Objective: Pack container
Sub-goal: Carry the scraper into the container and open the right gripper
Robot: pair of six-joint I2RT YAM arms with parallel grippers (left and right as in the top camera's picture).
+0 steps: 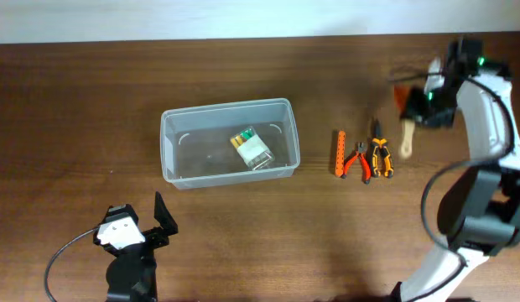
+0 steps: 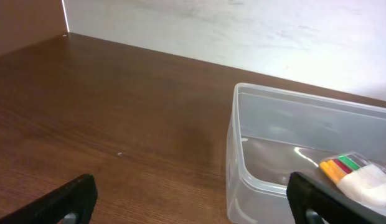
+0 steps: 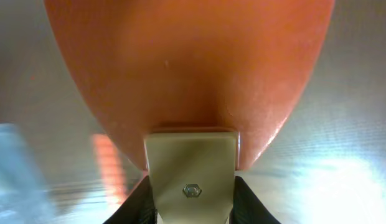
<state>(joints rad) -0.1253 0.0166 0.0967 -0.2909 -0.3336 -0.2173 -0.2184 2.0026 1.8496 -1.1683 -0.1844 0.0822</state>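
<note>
Overhead, the brown counter [image 1: 75, 101] was seen with the container [image 1: 226, 174] set near its middle, upright and open-topped. The left fingers [image 2: 68, 199] were spread wide and empty, held on the near side of the container's left end and touching nothing. At the far right, an orange-headed spatula [image 1: 406, 138] was gripped by its pale handle between the right fingers [image 3: 132, 210], well apart from the container; it was raised off the counter. Three hand tools lay side by side on the counter, just right of the container: an orange tool [image 1: 340, 153], red pliers [image 1: 356, 162] and orange-and-black pliers [image 1: 380, 158]. Only a small clear box [image 1: 250, 147] of coloured bits was found inside the container. The packing was judged barely begun: one item stowed, one in the grasp, three untouched.
</note>
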